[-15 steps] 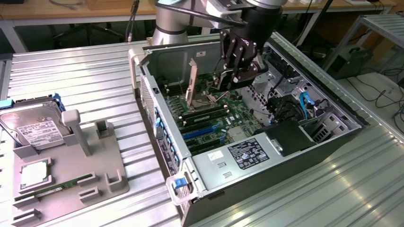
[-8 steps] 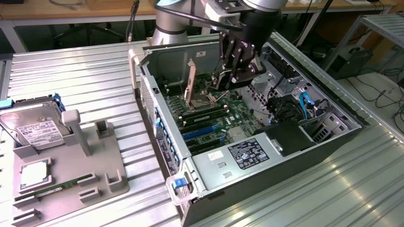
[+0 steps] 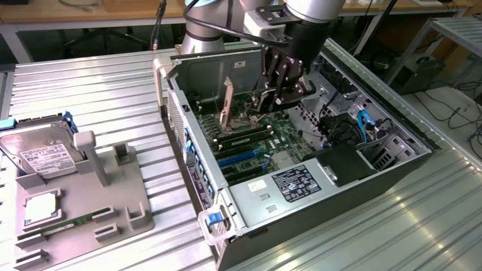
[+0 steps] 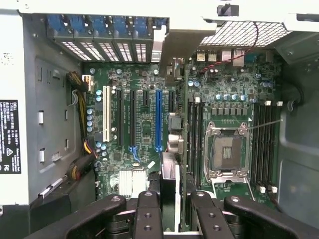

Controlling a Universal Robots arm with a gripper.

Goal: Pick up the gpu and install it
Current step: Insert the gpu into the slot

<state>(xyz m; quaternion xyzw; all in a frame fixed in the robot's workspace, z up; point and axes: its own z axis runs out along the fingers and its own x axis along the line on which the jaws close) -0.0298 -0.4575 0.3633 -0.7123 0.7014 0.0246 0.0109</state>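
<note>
Gripper [image 4: 169, 201] pinches one graphics card [image 4: 170, 174] between its fingers. You see the card edge-on, standing upright over the motherboard [image 4: 144, 124] inside the one open computer case [image 3: 362, 197], near the single long blue slot [image 4: 158, 119]. On the one grey tray [image 3: 128, 192] at the exterior view's left, count one hard drive [image 3: 38, 149] and one memory stick [image 3: 71, 223].
</note>
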